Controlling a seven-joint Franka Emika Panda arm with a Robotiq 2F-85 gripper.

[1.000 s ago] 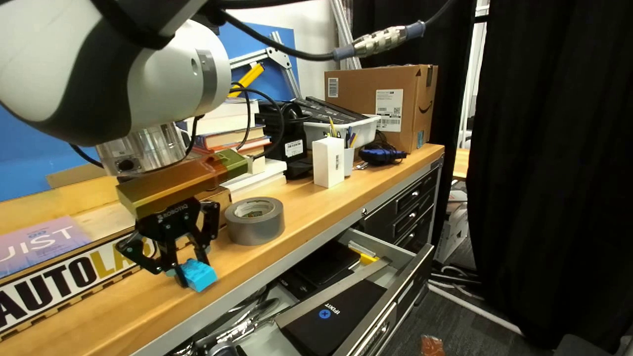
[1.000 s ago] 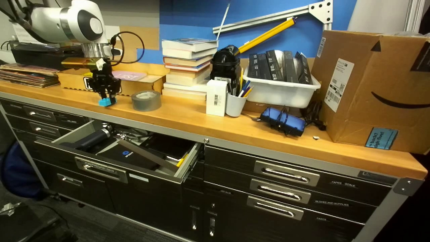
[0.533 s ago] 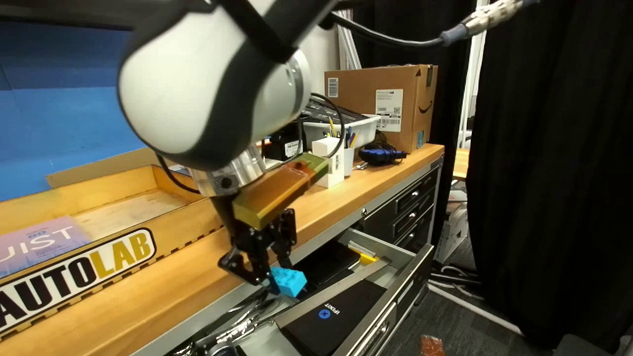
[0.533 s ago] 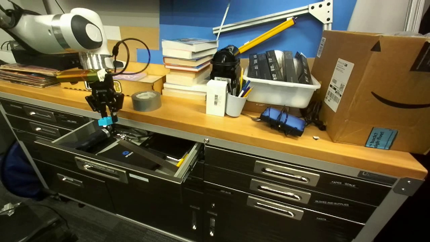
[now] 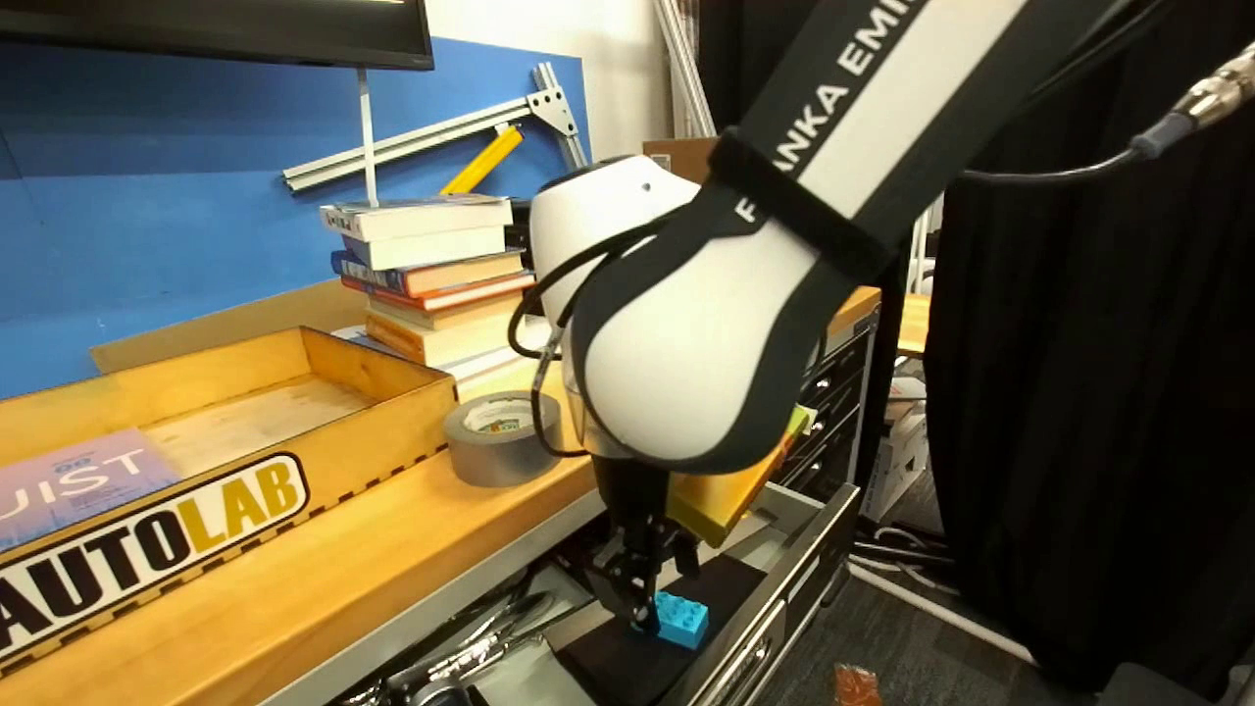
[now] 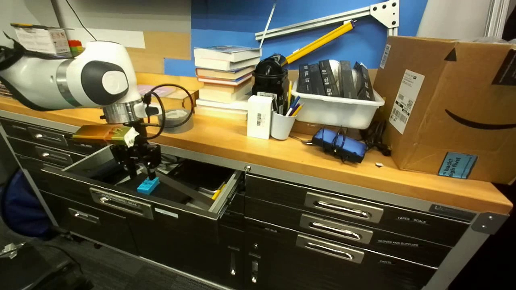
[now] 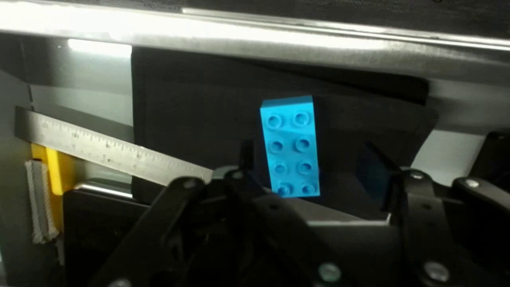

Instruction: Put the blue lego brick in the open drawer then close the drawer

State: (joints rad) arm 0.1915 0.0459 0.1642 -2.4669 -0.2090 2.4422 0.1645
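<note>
The light-blue lego brick (image 7: 293,153) lies inside the open drawer, on a flat black case. It shows in both exterior views (image 5: 681,621) (image 6: 148,185). The drawer is pulled out; its front rim (image 7: 255,44) crosses the top of the wrist view, and its front (image 6: 76,187) has a bar handle. My gripper (image 7: 312,163) is open over the brick, also seen low in the drawer in both exterior views (image 5: 664,593) (image 6: 142,174). The brick sits between the fingers, close to one, with a visible gap to the other.
The drawer also holds a metal ruler (image 7: 99,147), the black case (image 7: 191,99) and a yellow tool (image 7: 59,171). On the bench stand a grey tape roll (image 5: 502,439), the AUTOLAB tray (image 5: 382,412) and a stack of books (image 6: 227,76). Closed drawers (image 6: 342,207) flank the open one.
My gripper has moved from over the bench, forward and down into the drawer, carrying the brick. The fingers have opened and the brick is let go. The drawer has not moved.
</note>
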